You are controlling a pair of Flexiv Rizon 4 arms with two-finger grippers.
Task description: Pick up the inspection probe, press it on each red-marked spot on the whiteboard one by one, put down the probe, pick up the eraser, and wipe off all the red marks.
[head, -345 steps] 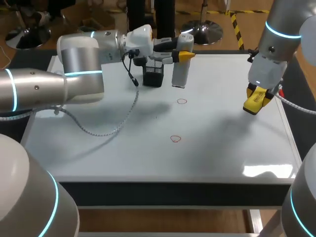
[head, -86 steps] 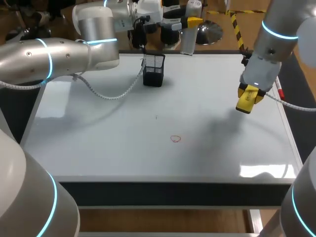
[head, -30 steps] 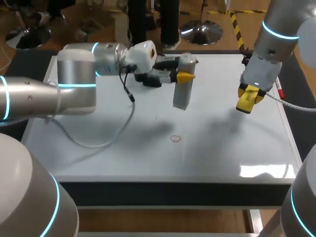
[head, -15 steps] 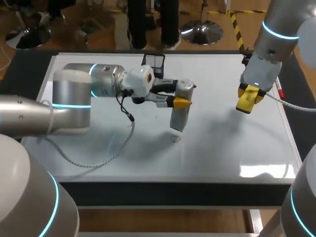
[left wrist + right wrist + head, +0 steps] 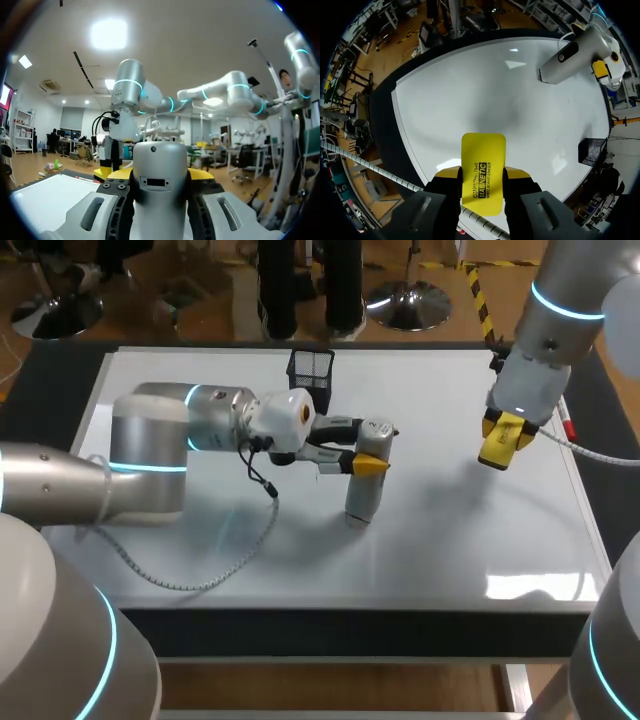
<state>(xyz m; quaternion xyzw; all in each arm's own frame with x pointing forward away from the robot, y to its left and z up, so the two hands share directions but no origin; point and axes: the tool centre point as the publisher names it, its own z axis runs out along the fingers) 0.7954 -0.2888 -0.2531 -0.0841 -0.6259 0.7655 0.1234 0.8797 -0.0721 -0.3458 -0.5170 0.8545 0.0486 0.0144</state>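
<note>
My left gripper [image 5: 368, 450] is shut on the grey inspection probe [image 5: 364, 483], which stands upright with its lower end on the whiteboard [image 5: 200, 570]. No red mark shows around the probe's foot. In the left wrist view the probe [image 5: 160, 182] fills the space between the fingers of the left gripper [image 5: 160, 175]. My right gripper [image 5: 505, 440] hangs above the board's right side, shut on the yellow eraser [image 5: 503, 443]. In the right wrist view the eraser [image 5: 483, 167] sits in the right gripper [image 5: 481, 176], with the probe [image 5: 568, 60] far ahead on the whiteboard [image 5: 470, 100].
A black mesh holder [image 5: 311, 368] stands at the board's far edge, also seen as the holder [image 5: 592, 147] in the right wrist view. A red pen [image 5: 568, 427] lies along the right edge. The left arm's cable [image 5: 230, 560] trails over the board.
The left arm swung the probe from the far side toward the front and lowered it onto the red mark, which is now hidden. The right arm shifted slightly to the left.
</note>
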